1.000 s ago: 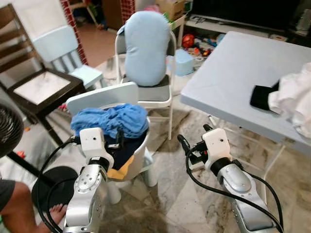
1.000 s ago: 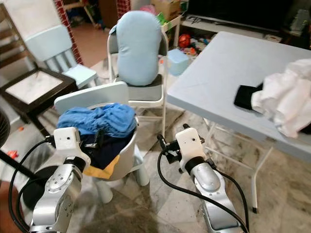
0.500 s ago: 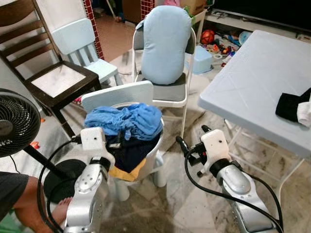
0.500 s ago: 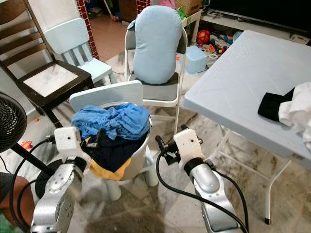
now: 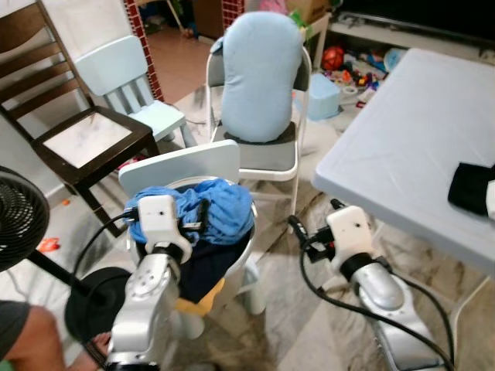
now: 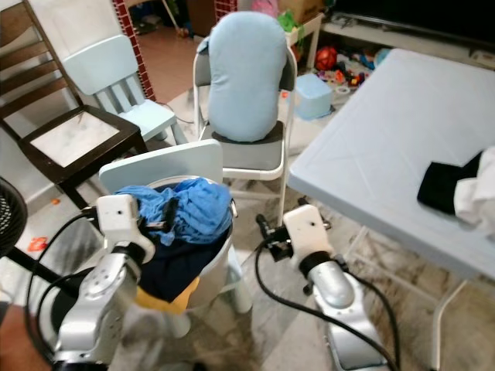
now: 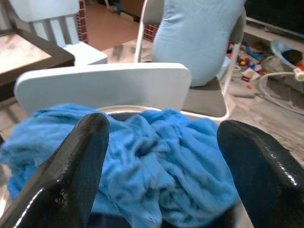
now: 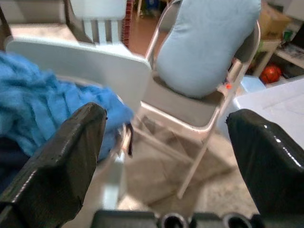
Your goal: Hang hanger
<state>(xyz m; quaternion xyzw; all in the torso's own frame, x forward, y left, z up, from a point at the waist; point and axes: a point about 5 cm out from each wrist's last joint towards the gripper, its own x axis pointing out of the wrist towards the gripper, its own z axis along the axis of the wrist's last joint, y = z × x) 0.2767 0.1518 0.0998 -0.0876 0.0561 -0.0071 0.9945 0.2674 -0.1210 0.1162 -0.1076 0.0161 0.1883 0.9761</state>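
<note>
- Hanger — I cannot make one out anywhere; if it is close, it is probably buried in the clothes heaped on the small white chair (image 5: pixel 203 158) in front of me.
- My left end effector (image 7: pixel 161 156) is raised over that heap, both black fingers (image 7: pixel 76 166) spread wide with nothing between them, aimed at the crumpled blue cloth (image 7: pixel 156 156) on top. I judge I am poised there to dig into the pile.
- My right end effector (image 8: pixel 166 156) hovers just beside the chair's edge, also wide open and empty, looking past the blue cloth toward the folding chair (image 5: pixel 267 151) with its pale blue cushion (image 5: pixel 259 69).
- Under the blue cloth lie dark and yellow garments (image 5: pixel 203 287), so the pile is layered — a hanger's hook could snag as I pull.
- To my right, the tabletop (image 5: pixel 402 139) carries a black cloth (image 5: pixel 472 188) toward its near edge.
- A standing fan (image 5: pixel 17 216) and a person's knee (image 5: pixel 27 348) sit on my left, so I should keep that elbow tucked in.
</note>
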